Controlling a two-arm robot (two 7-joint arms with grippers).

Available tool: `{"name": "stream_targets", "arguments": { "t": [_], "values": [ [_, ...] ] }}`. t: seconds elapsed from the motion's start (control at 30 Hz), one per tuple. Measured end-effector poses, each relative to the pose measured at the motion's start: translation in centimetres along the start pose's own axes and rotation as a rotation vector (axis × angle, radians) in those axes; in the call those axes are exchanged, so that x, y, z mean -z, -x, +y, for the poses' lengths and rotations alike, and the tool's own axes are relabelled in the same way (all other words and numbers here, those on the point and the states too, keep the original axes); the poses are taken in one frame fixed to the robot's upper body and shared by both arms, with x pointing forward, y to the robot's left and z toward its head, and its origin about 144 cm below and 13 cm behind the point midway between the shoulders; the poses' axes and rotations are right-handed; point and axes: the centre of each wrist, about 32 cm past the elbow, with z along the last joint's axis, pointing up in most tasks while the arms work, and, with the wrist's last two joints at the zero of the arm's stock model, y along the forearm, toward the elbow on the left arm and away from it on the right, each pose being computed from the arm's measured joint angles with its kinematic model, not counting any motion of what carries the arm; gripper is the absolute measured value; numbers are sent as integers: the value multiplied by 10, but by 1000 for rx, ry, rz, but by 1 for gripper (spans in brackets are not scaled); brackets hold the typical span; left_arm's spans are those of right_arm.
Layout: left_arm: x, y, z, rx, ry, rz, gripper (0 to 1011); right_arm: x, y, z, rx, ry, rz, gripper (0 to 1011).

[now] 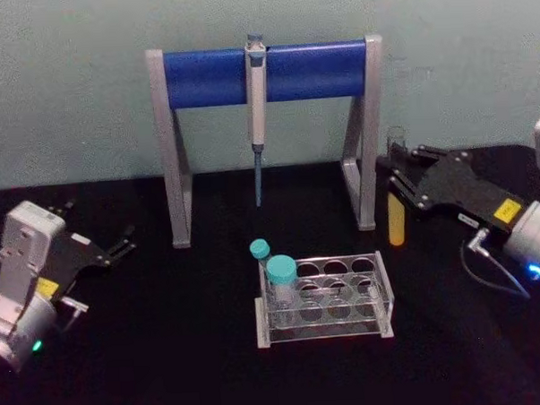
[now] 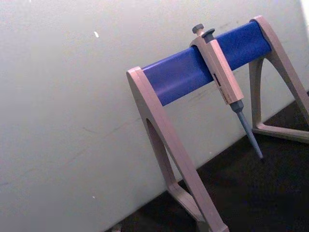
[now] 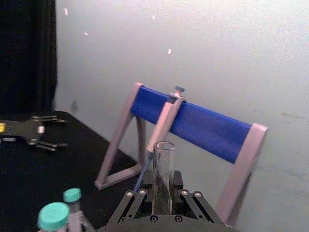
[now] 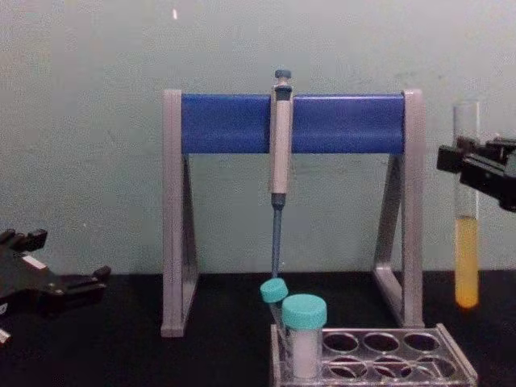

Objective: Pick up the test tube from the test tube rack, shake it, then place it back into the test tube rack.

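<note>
One test tube [image 1: 396,219] is out of the test tube rack [image 1: 325,336] and hangs upright in the air, to the right of the rack and a little behind it, its rounded bottom clear of the black bench [image 1: 169,350]. The right jaws are closed on the tube's clear upper part. The open mouth stands above them in the right wrist view [image 3: 164,166], and the yellow liquid fills the lower part below them in the chest view [image 4: 466,250]. The rack [image 4: 387,356] sits flat on the bench. Two teal-capped tubes stand at the rack's left end, the larger one [image 1: 281,274] in front and the smaller one [image 1: 259,250] leaning just behind it. The other holes of the rack show nothing in them. Behind the rack stands a grey stand with a blue crossbar [image 1: 211,77], and a grey pipette [image 1: 257,86] hangs from the bar, tip down, above the rack's far left corner. Well to the left of the rack, the left jaws rest low near the bench, spread apart and holding nothing.
</note>
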Motion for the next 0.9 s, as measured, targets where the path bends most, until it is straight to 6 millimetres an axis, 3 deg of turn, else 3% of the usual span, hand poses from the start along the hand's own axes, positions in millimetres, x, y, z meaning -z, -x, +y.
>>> {"name": "stream_targets", "arguments": {
  "t": [0.43, 0.9],
  "values": [
    [0, 0, 0, 0, 0, 0, 1001, 6, -4, 39, 9, -34, 12, 235],
    [0, 0, 0, 0, 0, 0, 1001, 7, 2, 59, -121, -81, 70, 235]
  ]
}}
